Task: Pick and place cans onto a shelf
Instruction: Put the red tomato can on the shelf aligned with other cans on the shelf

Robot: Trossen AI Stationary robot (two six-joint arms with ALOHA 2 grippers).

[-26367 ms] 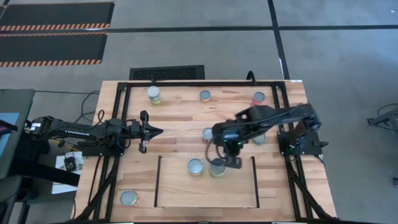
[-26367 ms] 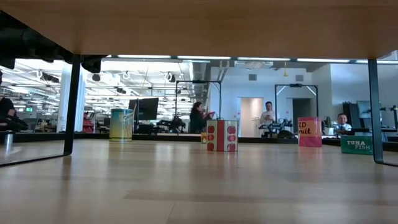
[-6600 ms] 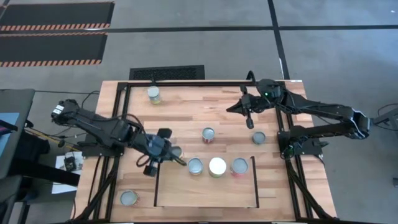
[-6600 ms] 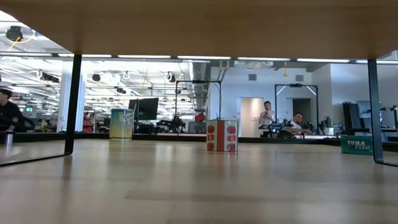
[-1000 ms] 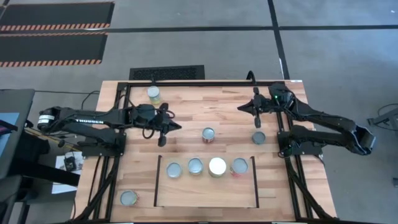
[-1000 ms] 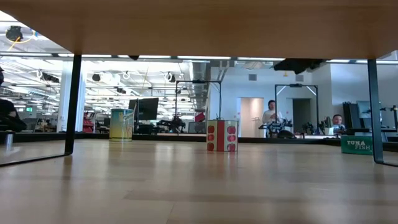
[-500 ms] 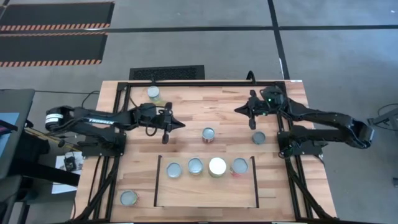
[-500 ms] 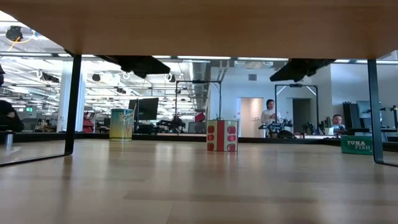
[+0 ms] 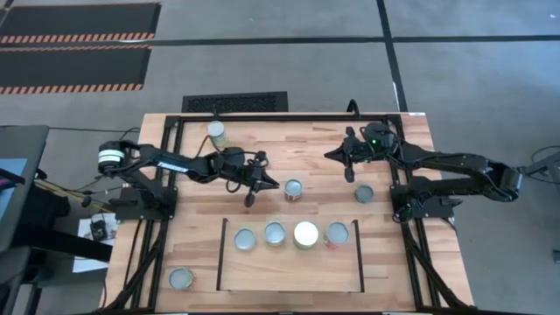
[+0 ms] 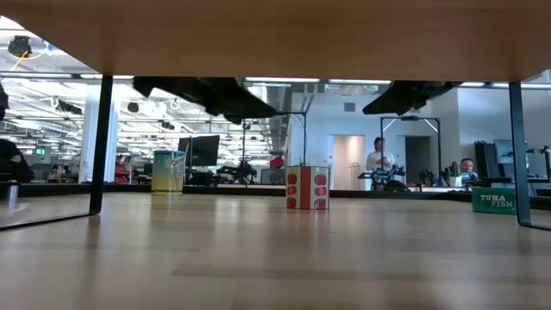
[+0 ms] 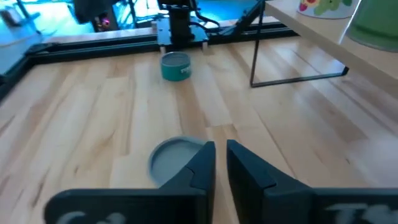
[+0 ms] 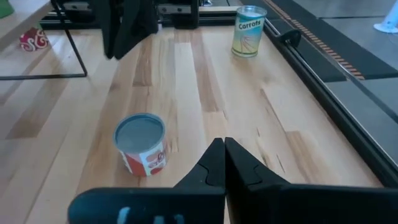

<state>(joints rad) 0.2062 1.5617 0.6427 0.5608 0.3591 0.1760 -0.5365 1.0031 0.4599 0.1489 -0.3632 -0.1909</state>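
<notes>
A red-labelled can with a silver top stands mid-table; it also shows in the left wrist view and the right wrist view. My left gripper is shut just left of it, and its fingers are beside the can's top. My right gripper is shut and empty, above the table to the can's far right. Several cans stand in a row on the light-wood shelf. A teal-labelled can stands at the right, and it shows in the left wrist view too.
A tall yellow-green "Carrots" can stands at the far left and shows in the right wrist view. One silver-topped can stands near the front left corner, outside the shelf's black rail. A black tubular frame rims the table.
My left gripper has reached toward the table's right edge, from near the far-left can to just beside the red-labelled middle can. My right gripper has moved toward the table's far side. No can has moved.
</notes>
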